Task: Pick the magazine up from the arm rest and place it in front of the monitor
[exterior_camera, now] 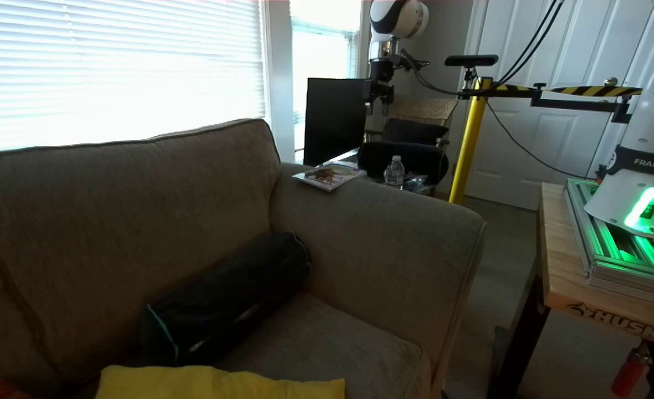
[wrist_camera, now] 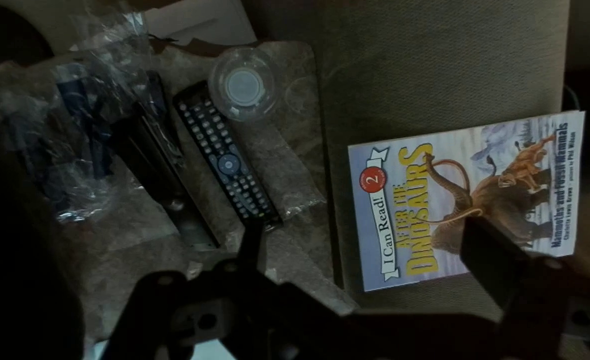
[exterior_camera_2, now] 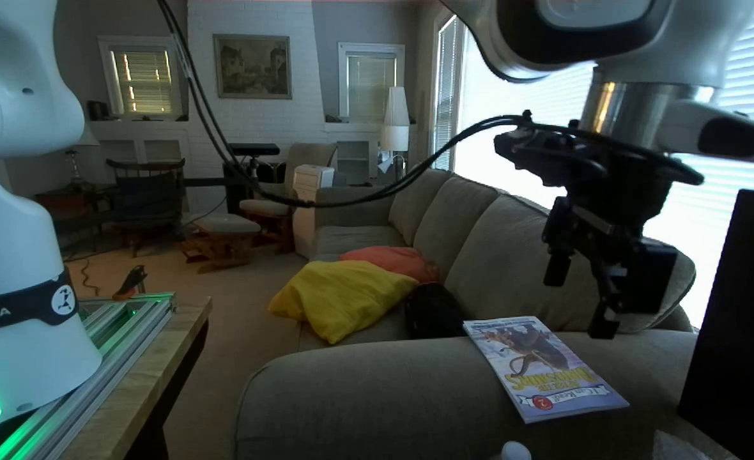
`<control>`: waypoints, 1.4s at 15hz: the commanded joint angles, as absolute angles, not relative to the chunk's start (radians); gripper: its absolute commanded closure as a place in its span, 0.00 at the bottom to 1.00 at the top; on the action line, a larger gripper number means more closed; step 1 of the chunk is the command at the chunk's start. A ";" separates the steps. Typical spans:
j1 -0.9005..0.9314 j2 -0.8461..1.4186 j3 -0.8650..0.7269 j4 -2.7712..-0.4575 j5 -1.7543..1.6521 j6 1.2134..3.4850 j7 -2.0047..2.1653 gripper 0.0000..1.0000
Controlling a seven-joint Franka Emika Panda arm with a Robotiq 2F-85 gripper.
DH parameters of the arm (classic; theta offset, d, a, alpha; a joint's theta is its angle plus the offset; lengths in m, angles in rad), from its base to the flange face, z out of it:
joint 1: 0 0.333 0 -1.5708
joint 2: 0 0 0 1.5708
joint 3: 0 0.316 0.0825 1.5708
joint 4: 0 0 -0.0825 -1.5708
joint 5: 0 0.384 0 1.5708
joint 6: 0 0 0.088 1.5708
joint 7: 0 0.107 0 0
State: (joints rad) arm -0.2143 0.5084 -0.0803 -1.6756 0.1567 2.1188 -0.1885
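The Robotiq gripper [exterior_camera_2: 580, 297] hung point-down in the air, higher than the arm rest [exterior_camera_2: 383, 390] of the grey-brown sofa [exterior_camera: 127, 210]. Its two black fingers [wrist_camera: 492, 260] stood spread, with a wide gap between the tips. In the wrist view one finger overlapped the cover of the magazine [wrist_camera: 460, 192], though both exterior views showed the gripper well clear of it. That magazine, an "I Can Read!" level 2 booklet titled "After the Dinosaurs", lay flat and face up on top of the arm rest, toward its rear end, near the sofa's back.

Just beyond the arm rest's outer side, the monitor [exterior_camera_2: 741, 319] stood upright, its face black and blank. Along that same outer side lay a stone-patterned tabletop [wrist_camera: 300, 60]. It held a black remote control [wrist_camera: 227, 165], a clear plastic water bottle [exterior_camera: 394, 173] with a white cap, and crumpled clear plastic wrapping [wrist_camera: 82, 205].

On the arm rest's inner side, a black bolster [exterior_camera: 233, 293] lay on the sofa, one end close by it. Farther from the arm rest came a yellow pillow [exterior_camera_2: 345, 297], then an orange-red pillow [exterior_camera_2: 393, 262]. Well off the arm rest's front end, a wooden Husky workbench [exterior_camera: 562, 233] carried the Franka arm [exterior_camera: 643, 172].
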 commanded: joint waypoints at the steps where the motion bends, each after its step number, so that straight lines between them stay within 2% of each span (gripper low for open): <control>1: -0.306 0.697 -0.017 -1.431 0.249 1.956 -0.338 0.00; 8: -0.398 0.931 0.034 -1.106 0.310 1.624 -0.402 0.00; 9: -0.375 0.851 0.018 -1.240 0.280 1.712 -0.410 0.00; 12: -0.378 0.868 0.015 -1.221 0.279 1.703 -0.410 0.00; 17: -0.403 0.841 0.050 -1.304 0.339 1.999 -0.469 0.00; 21: -0.429 0.869 0.095 -1.320 0.377 2.022 -0.520 0.00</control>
State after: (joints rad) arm -0.3967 0.8628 0.0545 -1.2888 0.3237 2.0057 -0.4600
